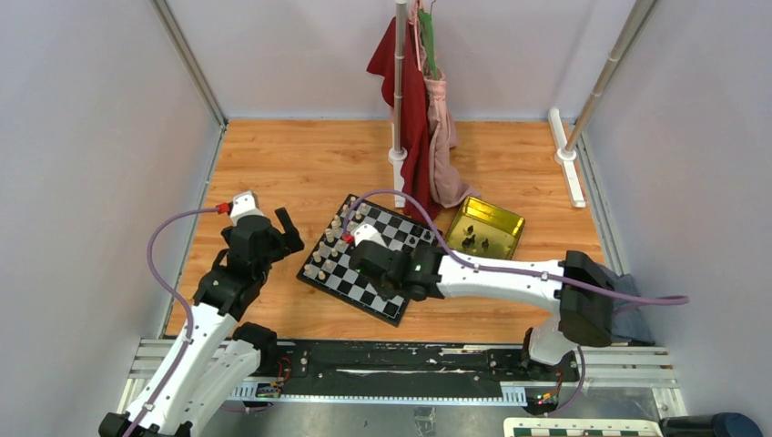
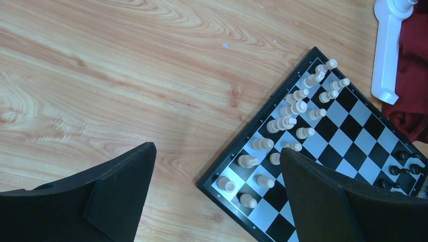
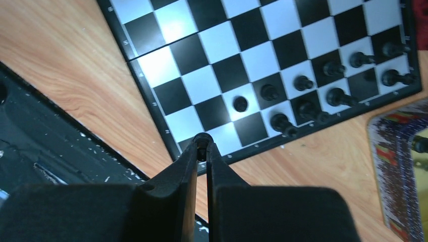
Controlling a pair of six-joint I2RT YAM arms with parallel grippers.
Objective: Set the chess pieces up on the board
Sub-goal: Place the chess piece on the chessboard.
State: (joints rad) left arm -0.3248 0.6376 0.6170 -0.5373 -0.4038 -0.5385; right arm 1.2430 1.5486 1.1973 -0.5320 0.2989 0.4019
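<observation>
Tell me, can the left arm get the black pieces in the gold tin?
Probably not. The black pieces lie in the gold tin past the chessboard, and the right arm stretches over the board in between.

Board (image 1: 355, 291) mid-counter (image 1: 273, 164), tray (image 1: 512, 218) just right of it with a few chess pieces (image 1: 469, 241) inside, more along the board's tray-side edge, opposing pieces (image 1: 326, 248) along its left edge, right pincer (image 3: 202, 149) over its near corner with one chess piece (image 3: 202, 139) between its tips, left pincer (image 2: 217, 151) left of it.

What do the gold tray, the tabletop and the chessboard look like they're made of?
Shiny gold rectangular tray: likely thin metal, mirror-like sheen. Orange-brown tabletop: wood or wood-look laminate, visible grain. Black-and-white chequered chessboard: probably glossy plastic or lacquered board, glare on squares.
</observation>
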